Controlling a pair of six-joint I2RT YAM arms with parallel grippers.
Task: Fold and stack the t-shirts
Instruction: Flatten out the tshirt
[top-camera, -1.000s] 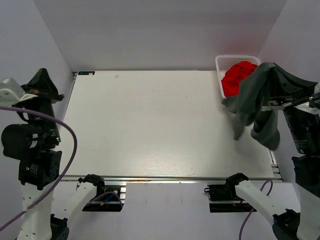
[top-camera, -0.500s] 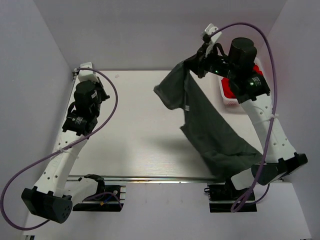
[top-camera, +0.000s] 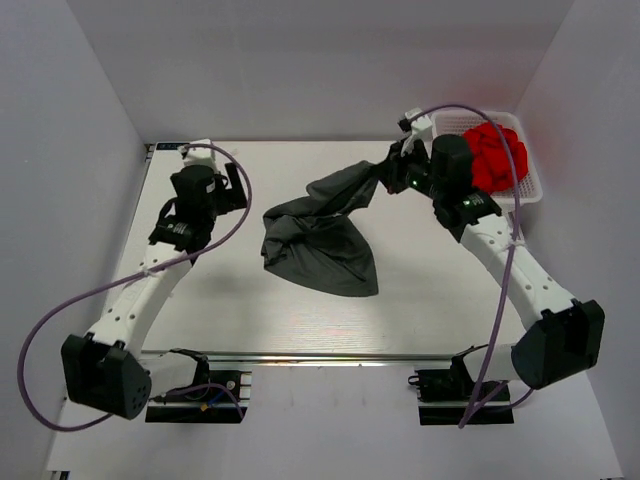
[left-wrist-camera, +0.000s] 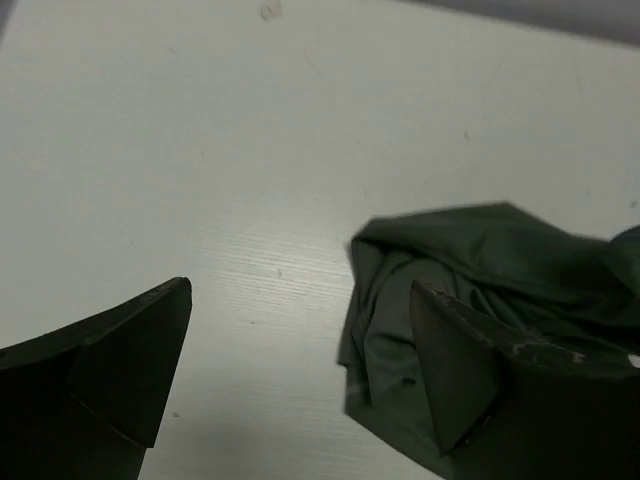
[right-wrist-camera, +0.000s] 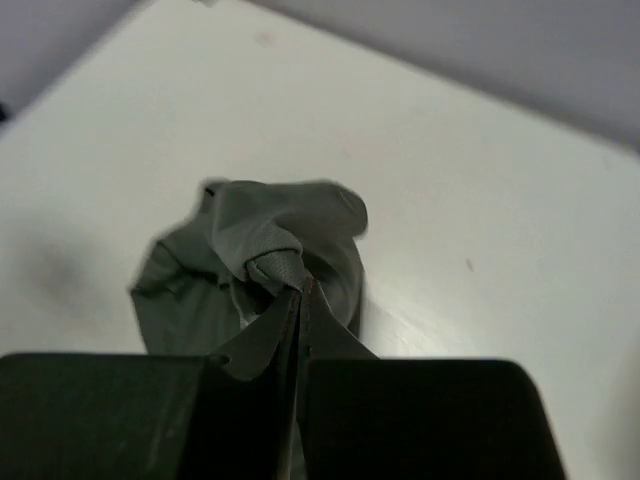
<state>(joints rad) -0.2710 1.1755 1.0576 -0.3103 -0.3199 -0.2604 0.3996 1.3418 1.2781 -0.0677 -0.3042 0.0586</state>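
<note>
On the white worktop, near its centre, one dark charcoal-grey t-shirt is listed: crumpled, its lower part laid on the surface, its far right end drawn up off it. Right end effector: jaws closed tight on a bunched fold of that raised end. Left end effector: fingers spread wide, nothing held, placed just left of the cloth and apart from it. At the far right corner a white basket is recorded, with red cloth heaped inside.
</note>
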